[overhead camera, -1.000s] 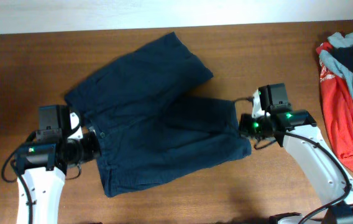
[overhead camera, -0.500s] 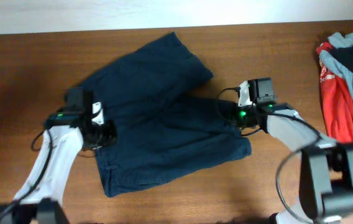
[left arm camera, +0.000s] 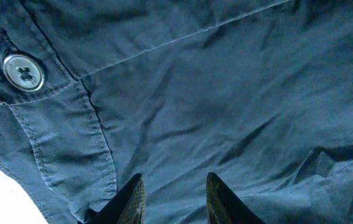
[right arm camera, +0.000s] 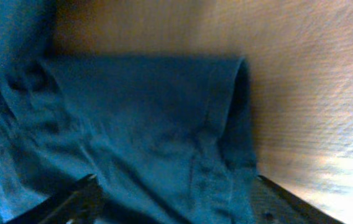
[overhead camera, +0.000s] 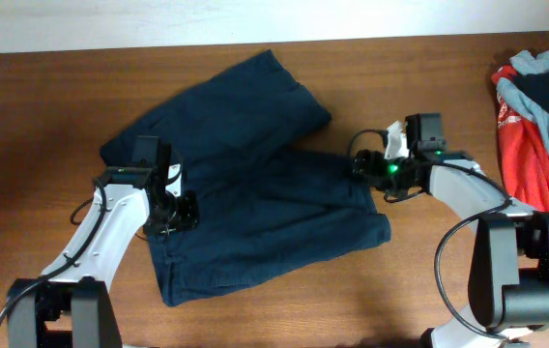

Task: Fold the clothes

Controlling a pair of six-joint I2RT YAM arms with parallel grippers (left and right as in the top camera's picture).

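Observation:
The clothes (overhead camera: 245, 155), dark navy shorts with two wide legs, lie spread flat on the wooden table (overhead camera: 43, 116). My left gripper (overhead camera: 180, 211) rests on them just inside the waistband. In the left wrist view its fingers (left arm camera: 136, 196) stand a little apart, the left gripper (left arm camera: 175, 180) open over flat cloth, with the waist button (left arm camera: 23, 72) up to the left. My right gripper (overhead camera: 360, 166) is at the hem of the right leg. In the right wrist view the right gripper (right arm camera: 176, 180) is wide open, its fingers either side of the leg's hem (right arm camera: 226, 124) and not gripping it.
A pile of other garments lies at the table's right edge: a red one (overhead camera: 526, 164) and a light grey-blue one (overhead camera: 545, 87). Bare wood (overhead camera: 429, 280) surrounds the shorts in front and to both sides.
My left arm has swung up and right from the waistband edge onto the shorts. My right gripper has opened wide and come down to the leg hem.

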